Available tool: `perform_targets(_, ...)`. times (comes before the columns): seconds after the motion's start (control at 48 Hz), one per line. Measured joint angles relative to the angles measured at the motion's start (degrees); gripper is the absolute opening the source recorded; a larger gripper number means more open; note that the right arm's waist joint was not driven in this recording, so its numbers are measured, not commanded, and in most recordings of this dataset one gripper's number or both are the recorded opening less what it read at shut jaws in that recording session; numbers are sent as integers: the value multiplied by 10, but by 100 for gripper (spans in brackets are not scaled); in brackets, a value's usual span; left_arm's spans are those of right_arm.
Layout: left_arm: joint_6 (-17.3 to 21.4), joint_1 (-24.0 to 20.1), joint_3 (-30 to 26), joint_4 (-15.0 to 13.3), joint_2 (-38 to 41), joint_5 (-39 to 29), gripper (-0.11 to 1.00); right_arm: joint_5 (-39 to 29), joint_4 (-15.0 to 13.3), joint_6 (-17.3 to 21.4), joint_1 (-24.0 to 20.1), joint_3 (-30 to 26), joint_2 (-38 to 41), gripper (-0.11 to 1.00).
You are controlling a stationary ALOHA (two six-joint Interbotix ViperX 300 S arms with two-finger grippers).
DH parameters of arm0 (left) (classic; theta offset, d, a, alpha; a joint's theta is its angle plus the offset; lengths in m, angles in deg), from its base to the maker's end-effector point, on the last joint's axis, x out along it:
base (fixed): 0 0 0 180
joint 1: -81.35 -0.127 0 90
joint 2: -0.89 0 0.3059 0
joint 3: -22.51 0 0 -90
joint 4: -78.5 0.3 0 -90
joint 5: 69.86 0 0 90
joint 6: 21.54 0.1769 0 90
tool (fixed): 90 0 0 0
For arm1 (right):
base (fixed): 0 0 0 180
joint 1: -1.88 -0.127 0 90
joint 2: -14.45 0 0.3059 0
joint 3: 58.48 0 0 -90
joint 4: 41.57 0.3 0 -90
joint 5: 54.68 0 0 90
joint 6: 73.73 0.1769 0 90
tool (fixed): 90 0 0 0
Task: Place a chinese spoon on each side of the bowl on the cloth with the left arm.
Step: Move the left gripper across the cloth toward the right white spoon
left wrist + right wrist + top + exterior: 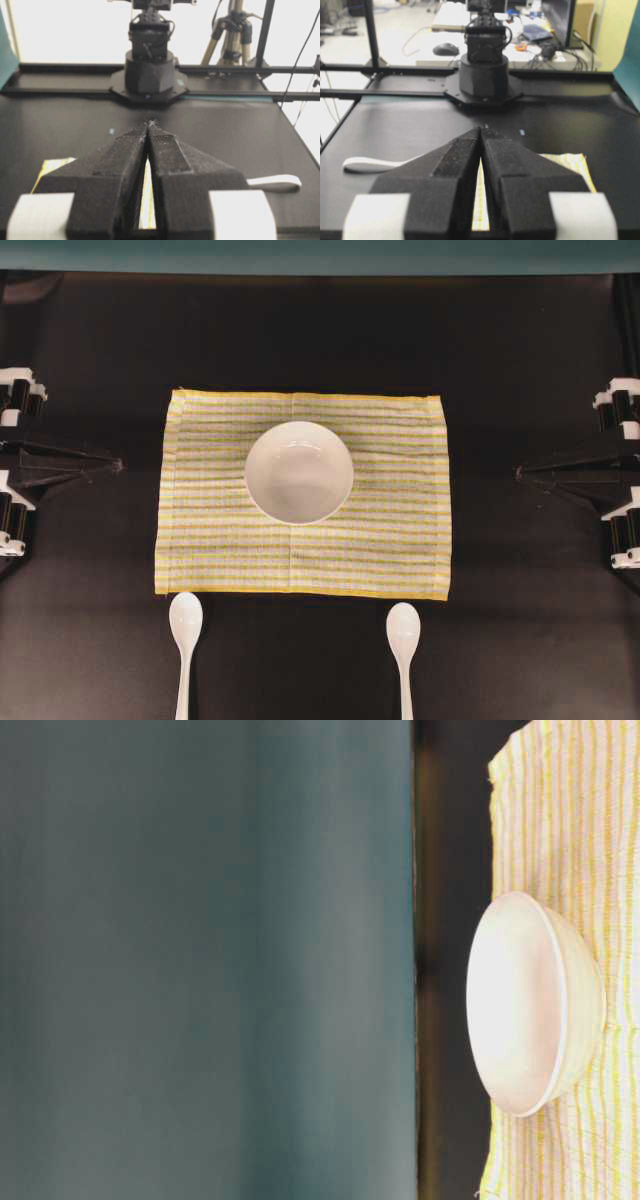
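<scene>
The striped yellow cloth (380, 540) lies flat in the middle of the black table, and the white bowl (298, 472) stands on it slightly above centre. Two white chinese spoons lie on the bare table just off the cloth's near edge, handles pointing away from it: one spoon (185, 622) near the left corner, the other spoon (403, 628) nearer the right. My left gripper (118, 466) hovers at the left table edge, shut and empty, well clear of the cloth. The right gripper (518, 472) mirrors it on the right, shut and empty. The left wrist view catches a spoon (275, 181) beyond the closed gripper (149, 122).
A teal backdrop (320, 255) runs along the table's far edge. Across the table the other arm's base (149, 75) stands in the left wrist view, with a tripod (230, 30) behind it. Bare black tabletop (100, 640) surrounds the cloth.
</scene>
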Motion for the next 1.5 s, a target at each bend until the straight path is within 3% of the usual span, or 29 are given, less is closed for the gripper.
perform_targets(0.042,-1,0,-1,1,1,0,4,0,0,0,0,1,0,5)
perform_targets(0.083,-38,16,-9,10,17,1,0,0,0,0,0,4,0,8)
perform_targets(0.187,-116,58,-26,19,68,0,0,-7,0,0,0,9,-1,0)
perform_targets(0.5,-346,63,-96,19,231,25,0,-24,10,0,0,10,-2,0)
perform_targets(0.645,-414,69,-143,20,308,34,0,-30,11,1,-1,10,-2,0)
perform_targets(0.874,-439,92,-235,20,426,54,1,-31,12,0,0,10,-3,0)
perform_targets(0.999,-449,99,-267,19,492,54,9,-31,11,1,0,10,-3,0)
perform_targets(1.103,-467,100,-289,20,533,54,24,-31,12,0,0,10,-3,0)
perform_targets(1.249,-483,109,-332,20,581,51,65,-31,12,0,0,11,-3,0)
perform_targets(1.353,-484,114,-361,20,616,51,85,-31,12,0,0,12,-3,0)
perform_targets(1.499,-485,116,-403,20,664,54,85,-31,11,1,0,16,-3,0)
